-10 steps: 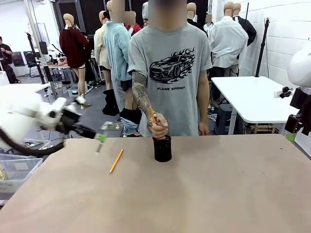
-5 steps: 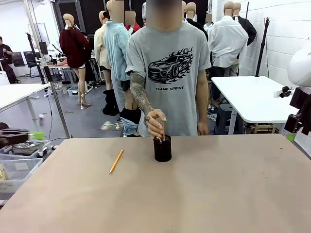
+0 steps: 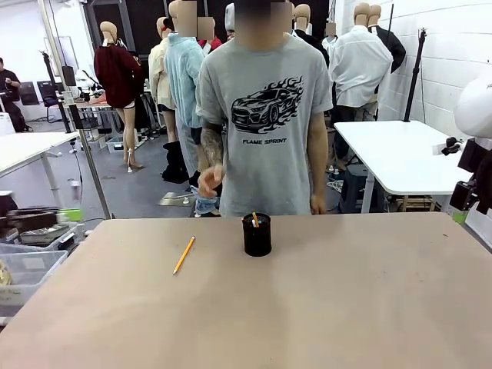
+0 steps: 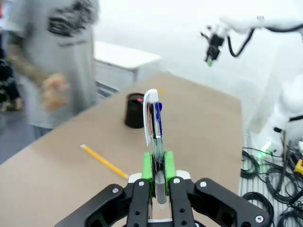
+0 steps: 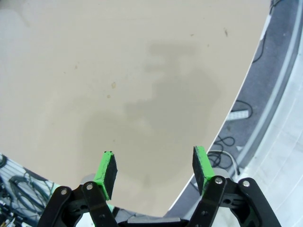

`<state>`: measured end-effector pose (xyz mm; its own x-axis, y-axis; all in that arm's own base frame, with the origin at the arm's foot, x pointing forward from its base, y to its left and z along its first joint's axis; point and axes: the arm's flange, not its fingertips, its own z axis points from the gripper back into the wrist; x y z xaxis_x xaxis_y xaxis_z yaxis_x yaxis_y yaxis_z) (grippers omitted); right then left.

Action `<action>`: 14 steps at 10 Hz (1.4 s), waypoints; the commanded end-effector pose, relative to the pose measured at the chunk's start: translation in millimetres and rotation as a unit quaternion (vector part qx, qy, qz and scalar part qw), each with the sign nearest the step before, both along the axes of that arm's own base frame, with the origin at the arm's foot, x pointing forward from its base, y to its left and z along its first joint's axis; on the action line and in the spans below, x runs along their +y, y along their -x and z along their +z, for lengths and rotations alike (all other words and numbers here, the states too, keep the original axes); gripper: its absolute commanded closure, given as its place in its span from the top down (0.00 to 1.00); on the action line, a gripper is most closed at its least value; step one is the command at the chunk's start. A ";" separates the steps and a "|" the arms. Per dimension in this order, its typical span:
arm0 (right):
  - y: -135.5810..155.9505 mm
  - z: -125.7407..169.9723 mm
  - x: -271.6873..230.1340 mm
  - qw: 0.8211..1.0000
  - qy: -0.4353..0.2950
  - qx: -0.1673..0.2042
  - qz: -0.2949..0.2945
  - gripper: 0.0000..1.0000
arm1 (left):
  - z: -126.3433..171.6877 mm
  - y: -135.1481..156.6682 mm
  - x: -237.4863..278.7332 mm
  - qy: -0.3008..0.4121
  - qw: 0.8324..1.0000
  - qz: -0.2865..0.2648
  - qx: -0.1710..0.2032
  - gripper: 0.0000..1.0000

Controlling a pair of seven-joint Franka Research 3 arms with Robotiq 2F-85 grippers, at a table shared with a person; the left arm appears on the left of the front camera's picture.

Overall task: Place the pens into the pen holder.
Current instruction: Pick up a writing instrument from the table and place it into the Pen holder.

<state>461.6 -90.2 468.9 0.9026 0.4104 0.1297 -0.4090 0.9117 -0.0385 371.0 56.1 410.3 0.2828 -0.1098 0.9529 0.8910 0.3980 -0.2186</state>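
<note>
The left gripper (image 4: 158, 165) is clenched on a silver-white pen (image 4: 152, 113) with a white clip. Its green pads (image 4: 147, 171) pinch the lower part of the barrel, and the rest of the pen stands up and away from the fingers, above the tabletop (image 3: 346, 300). Past the pen's top, the black pen holder (image 3: 257, 234) stands upright close to the tabletop's far edge, about midway along it, with the end of an orange pencil (image 3: 255, 219) poking above its rim. A yellow pencil (image 3: 184, 254) lies flat on the bare wood to the left of the holder. It is apart from the holder, a little nearer the robot's side, and angled with one end toward the far edge. A person in a grey printed T-shirt (image 3: 265, 115) stands at the far edge directly behind the holder. One hand (image 3: 209, 181) is lifted clear of the table at about waist height, and the other arm hangs down. The right gripper (image 5: 154, 168) is released, its two green pads spread wide with nothing between them. It hangs over a bare stretch of tabletop close to one of its edges, with cables (image 5: 232, 113) on the floor beyond. From the left wrist camera that same gripper shows raised well above the table's far side.
</note>
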 end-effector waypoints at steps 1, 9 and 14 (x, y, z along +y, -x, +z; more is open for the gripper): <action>0.5 -3.1 -2.0 1.000 0.011 -0.005 0.007 0.80 | 20.3 -67.3 -46.4 -0.024 0.997 -0.069 0.038 0.00; 0.5 -3.1 -2.0 1.000 0.011 -0.005 0.007 0.80 | 24.5 -158.7 -196.6 -0.041 0.979 -0.162 0.114 0.00; 0.5 -3.1 -2.0 1.000 0.011 -0.005 0.007 0.80 | 12.0 -200.7 -233.3 -0.047 0.978 -0.202 0.030 0.00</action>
